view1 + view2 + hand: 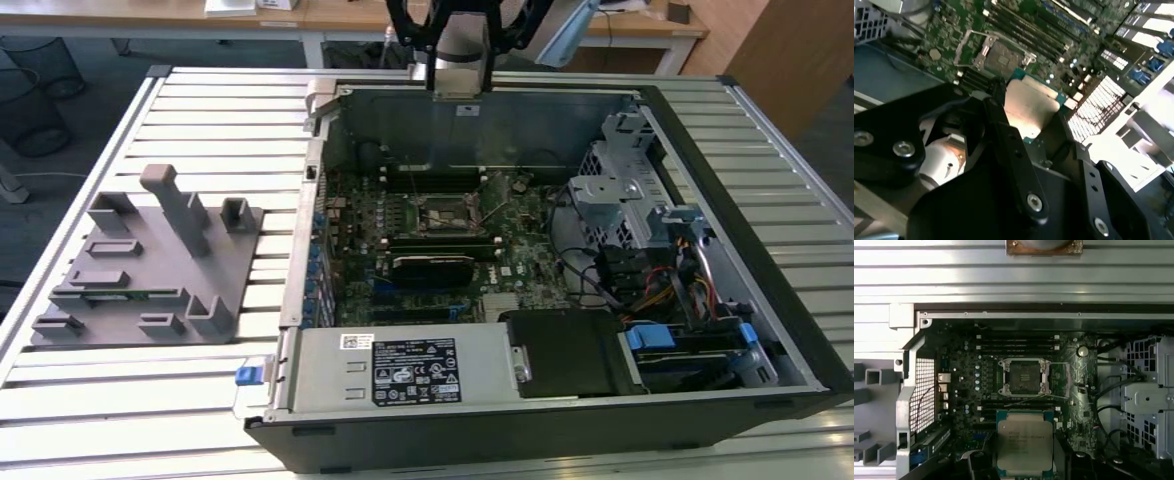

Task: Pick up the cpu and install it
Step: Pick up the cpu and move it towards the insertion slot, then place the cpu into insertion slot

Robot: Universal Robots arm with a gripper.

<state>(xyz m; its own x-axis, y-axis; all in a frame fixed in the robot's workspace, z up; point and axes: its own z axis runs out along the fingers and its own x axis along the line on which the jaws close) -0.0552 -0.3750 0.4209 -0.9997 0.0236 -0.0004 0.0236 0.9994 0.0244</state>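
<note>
The cpu point(1024, 440), a flat square chip with a silver-grey top and thin green rim, sits between black fingers point(978, 462) in the first wrist view. The second wrist view shows the cpu point(1029, 105) clamped the same way, with my gripper point(1030, 114) shut on it. It hangs above the motherboard point(1081, 405), a short way off the dark, metal-framed socket point(1024, 376), whose frame stands open. In the exterior view my gripper point(461, 85) is high over the far wall of the open computer case point(561, 410), above and beyond the socket point(447, 212).
Memory slots point(1016, 342) run along both sides of the socket. A drive cage point(627, 200) and loose cables point(654, 285) fill the case on the exterior view's right, with a power supply point(400, 370) at the front. A grey parts fixture point(147, 265) stands on the slatted table point(227, 110).
</note>
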